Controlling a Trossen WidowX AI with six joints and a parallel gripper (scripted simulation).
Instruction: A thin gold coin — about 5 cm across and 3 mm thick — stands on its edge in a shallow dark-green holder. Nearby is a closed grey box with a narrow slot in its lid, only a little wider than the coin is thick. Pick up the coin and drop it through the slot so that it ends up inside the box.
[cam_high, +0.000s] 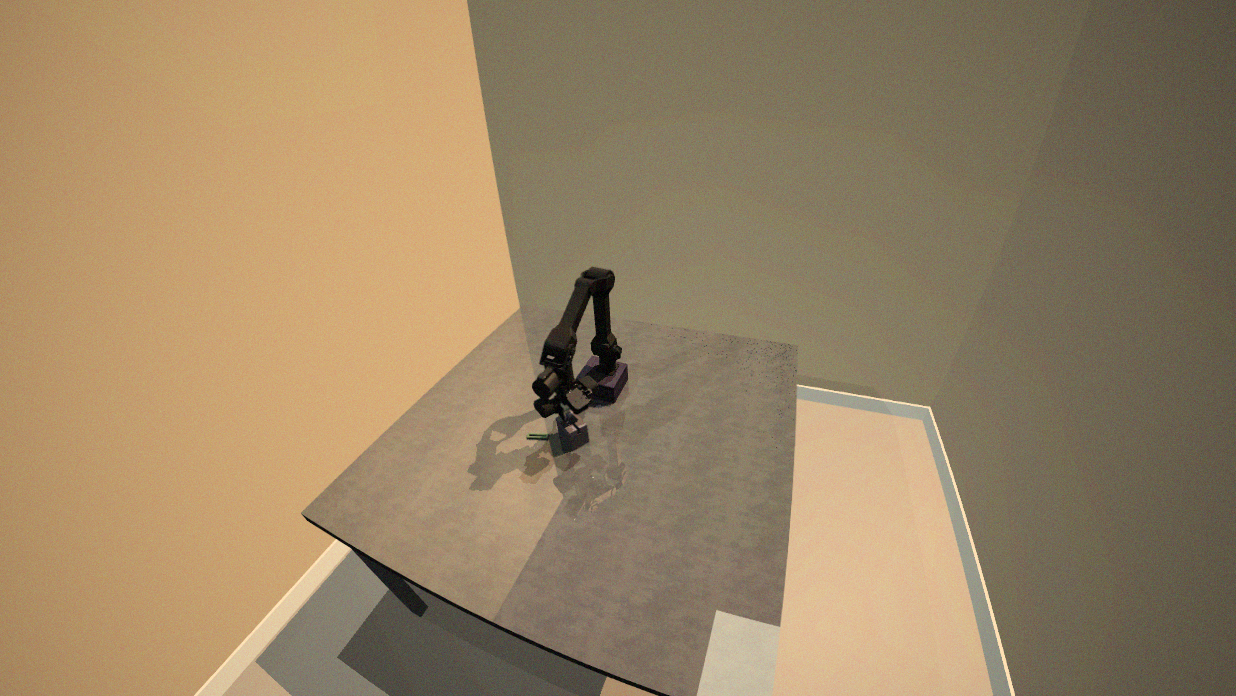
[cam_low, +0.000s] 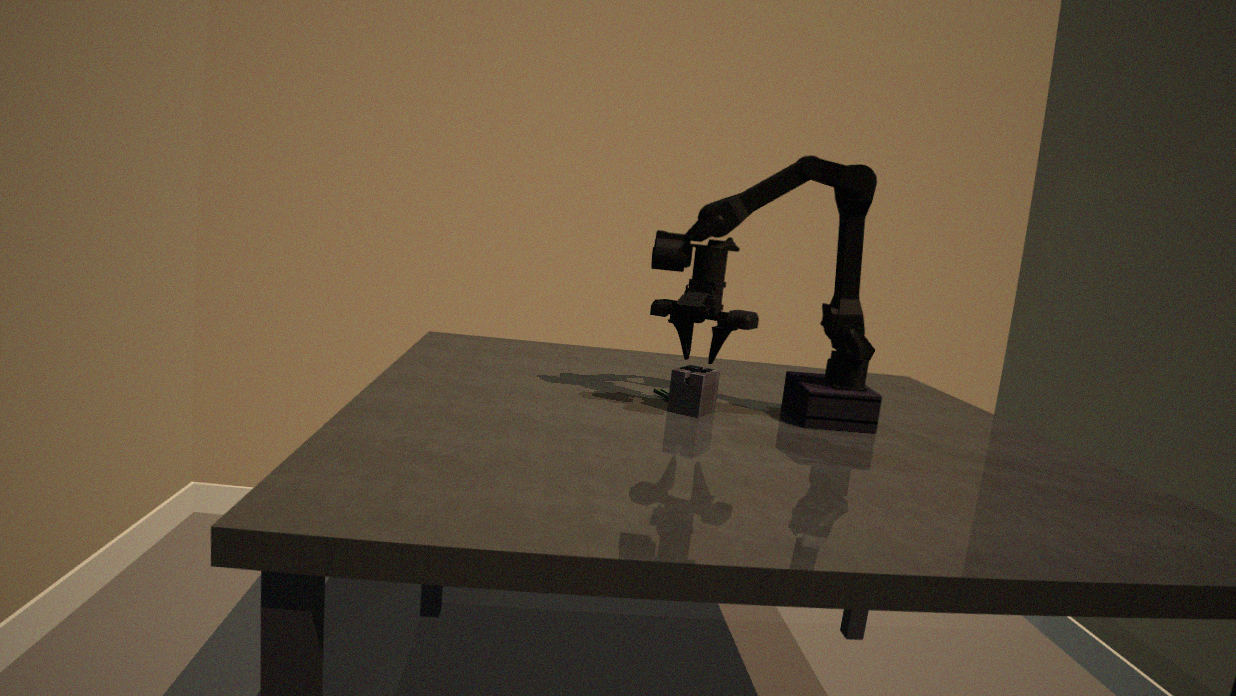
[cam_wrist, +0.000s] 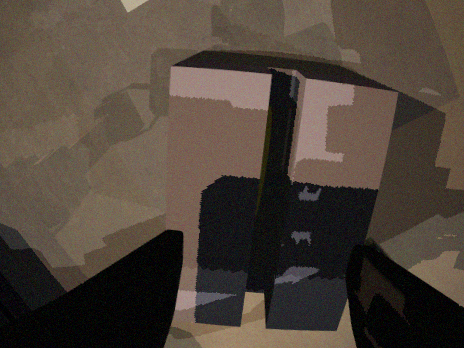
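The grey box (cam_high: 570, 440) (cam_low: 691, 395) (cam_wrist: 215, 140) stands upright on the table, with its lid slot running lengthwise in the wrist view. The coin (cam_wrist: 265, 159) shows there only as a thin, dark yellow sliver along the left side of the slot, down inside it; the rest is hidden. My gripper (cam_low: 698, 359) (cam_wrist: 268, 254) is open and empty just above the lid, one finger on each side of the slot. The dark-green holder (cam_high: 537, 436) (cam_low: 660, 393) lies on the table beside the box and holds no visible coin. The right finger mostly hides it in the wrist view.
The arm's dark purple base block (cam_high: 610, 385) (cam_low: 830, 408) stands on the table (cam_high: 683, 484) (cam_low: 484, 466) a short way from the box. Shadows and reflections of the arm fall around the box.
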